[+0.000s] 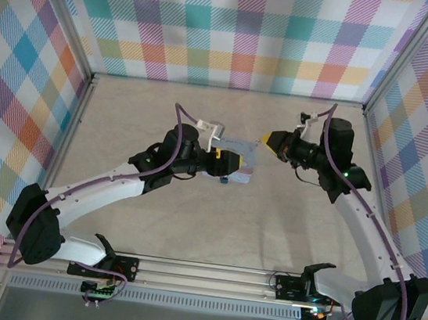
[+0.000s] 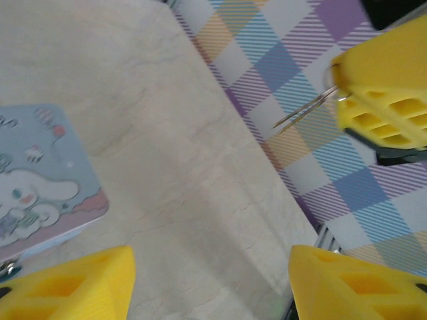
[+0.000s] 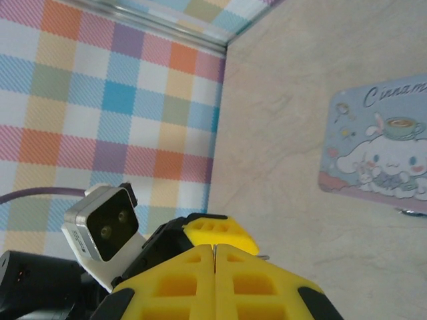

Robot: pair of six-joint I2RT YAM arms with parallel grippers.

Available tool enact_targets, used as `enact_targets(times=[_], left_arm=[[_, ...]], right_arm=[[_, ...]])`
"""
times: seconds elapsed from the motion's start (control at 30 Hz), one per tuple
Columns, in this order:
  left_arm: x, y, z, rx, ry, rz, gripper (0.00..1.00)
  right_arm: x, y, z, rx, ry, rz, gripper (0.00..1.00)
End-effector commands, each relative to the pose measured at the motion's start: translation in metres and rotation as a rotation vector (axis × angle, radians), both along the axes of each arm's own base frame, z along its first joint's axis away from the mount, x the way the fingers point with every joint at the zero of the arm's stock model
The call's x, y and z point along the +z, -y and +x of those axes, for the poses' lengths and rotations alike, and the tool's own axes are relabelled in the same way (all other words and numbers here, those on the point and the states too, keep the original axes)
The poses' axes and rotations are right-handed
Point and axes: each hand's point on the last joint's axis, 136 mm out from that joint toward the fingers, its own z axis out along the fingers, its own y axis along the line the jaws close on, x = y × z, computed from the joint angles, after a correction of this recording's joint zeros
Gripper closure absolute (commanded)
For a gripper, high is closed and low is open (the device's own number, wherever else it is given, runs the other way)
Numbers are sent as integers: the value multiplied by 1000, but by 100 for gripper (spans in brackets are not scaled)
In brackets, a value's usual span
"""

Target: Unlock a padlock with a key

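Writing "Cinnam", cut off by the picture edge, is showing on the lid of the pale blue tin, above a white cartoon character. The tin is lying flat, and what it is holding I cannot tell. The padlock is sitting at the tin's near edge. The left gripper is hovering at the tin's left side with its fingers spread wide. The right gripper, near the tin's right end, is pressing its fingers together on a thin metal key.
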Motion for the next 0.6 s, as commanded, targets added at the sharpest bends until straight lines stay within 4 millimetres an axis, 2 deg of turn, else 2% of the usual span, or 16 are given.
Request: enact_targets(times=[0.0, 0.27, 0.43, 0.57], left_arm=[[43, 16, -19, -136, 109, -94, 32], [73, 19, -34, -253, 150, -182, 28], [83, 18, -37, -294, 163, -204, 33], [89, 14, -35, -292, 175, -219, 31]], right_arm=[[29, -10, -13, 69, 44, 78, 94], [35, -22, -26, 151, 37, 119, 93], [37, -31, -32, 195, 30, 142, 93], [39, -34, -35, 214, 21, 159, 93]])
